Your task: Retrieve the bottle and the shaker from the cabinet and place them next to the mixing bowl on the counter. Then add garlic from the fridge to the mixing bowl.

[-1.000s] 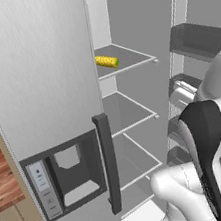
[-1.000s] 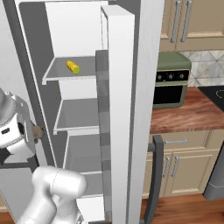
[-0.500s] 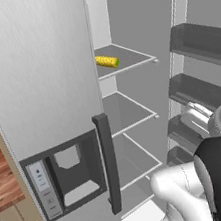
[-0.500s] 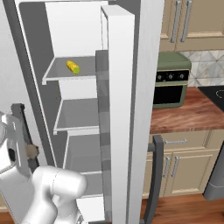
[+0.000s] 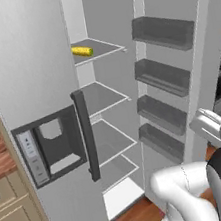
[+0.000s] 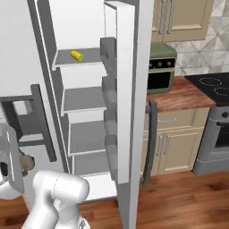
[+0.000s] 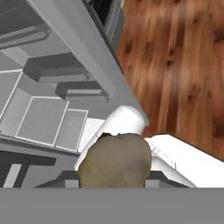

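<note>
The grey-silver fridge (image 5: pixel 34 94) stands open, its dispenser panel (image 5: pixel 48 148) and black handle (image 5: pixel 86 135) on the shut left door. The white inner shelves (image 6: pixel 84 99) show between the doors. In the hand view a lumpy tan garlic bulb (image 7: pixel 116 159) sits between the fingers of my gripper (image 7: pixel 114 177), which is shut on it and hides the fingertips. My gripper (image 6: pixel 20 163) hangs low at the left edge of the right base view, in front of the fridge, with the garlic (image 6: pixel 27 162) at its tip. The bottle, shaker and mixing bowl are out of view.
A yellow corn cob (image 5: pixel 82 50) lies on the upper fridge shelf. The open right door (image 5: pixel 187 70) carries grey bins (image 5: pixel 164 76). Right of the fridge, the reddish-brown counter (image 6: pixel 179 96) holds a green toaster oven (image 6: pixel 160 67), with a stove (image 6: pixel 214 85) beyond. Wood floor (image 7: pixel 183 65) lies below.
My arm has swung down and back out of the fridge with the garlic. The whole picture has shifted, so the base has moved.
</note>
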